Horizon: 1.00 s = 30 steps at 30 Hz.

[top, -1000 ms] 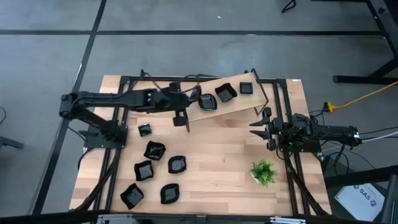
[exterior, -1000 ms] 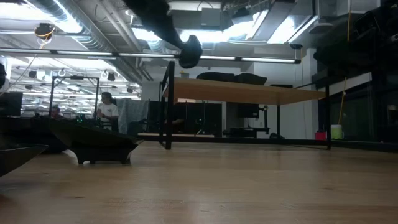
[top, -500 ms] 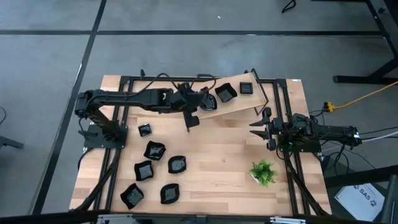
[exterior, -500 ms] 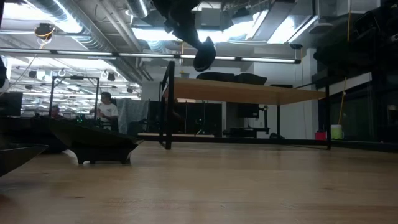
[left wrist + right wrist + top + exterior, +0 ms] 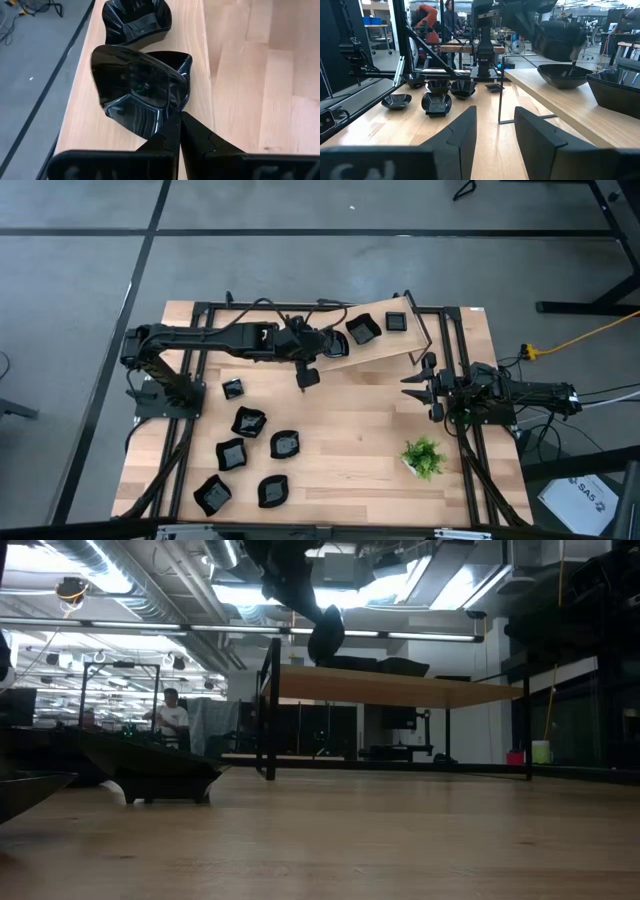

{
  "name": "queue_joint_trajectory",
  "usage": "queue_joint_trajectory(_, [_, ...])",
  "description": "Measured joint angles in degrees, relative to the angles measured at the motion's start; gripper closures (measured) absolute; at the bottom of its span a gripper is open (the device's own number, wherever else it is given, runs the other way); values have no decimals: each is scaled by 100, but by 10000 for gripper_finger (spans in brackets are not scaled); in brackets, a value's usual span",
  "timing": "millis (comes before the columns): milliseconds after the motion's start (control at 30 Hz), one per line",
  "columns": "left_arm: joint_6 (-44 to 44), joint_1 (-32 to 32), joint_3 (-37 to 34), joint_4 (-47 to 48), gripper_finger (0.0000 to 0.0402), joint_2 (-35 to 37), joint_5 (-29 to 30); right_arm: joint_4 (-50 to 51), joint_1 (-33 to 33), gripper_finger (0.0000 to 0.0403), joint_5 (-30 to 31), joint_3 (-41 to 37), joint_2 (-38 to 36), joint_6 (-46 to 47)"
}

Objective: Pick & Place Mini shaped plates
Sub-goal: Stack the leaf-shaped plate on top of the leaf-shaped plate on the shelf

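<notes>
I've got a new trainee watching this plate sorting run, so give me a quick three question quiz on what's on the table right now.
1. True or false: the left gripper is shut on a black plate above the raised wooden shelf.
2. How many black plates lie on the table itself, not on the shelf, in the high view? A) three B) six C) nine
3. Fill in: the right gripper waits open at the table's right side, with the small green ____ nearer the front edge.

Key: 1 true; 2 B; 3 plant
</notes>
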State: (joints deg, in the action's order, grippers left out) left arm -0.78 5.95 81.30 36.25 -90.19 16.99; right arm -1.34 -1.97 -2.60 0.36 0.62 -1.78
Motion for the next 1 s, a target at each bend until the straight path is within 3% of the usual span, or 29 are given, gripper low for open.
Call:
queue_joint_trajectory(700, [90,279,0,-4,397,0,-152,0,0,271,0,0,0,0])
queue_joint_trajectory(867, [48,412,0,-91,364,-57,-435,0,-1,271,0,0,0,0])
queue_joint_trajectory(1000, [50,473,-2,-147,332,-194,-287,0,-1,271,-1,-2,0,0])
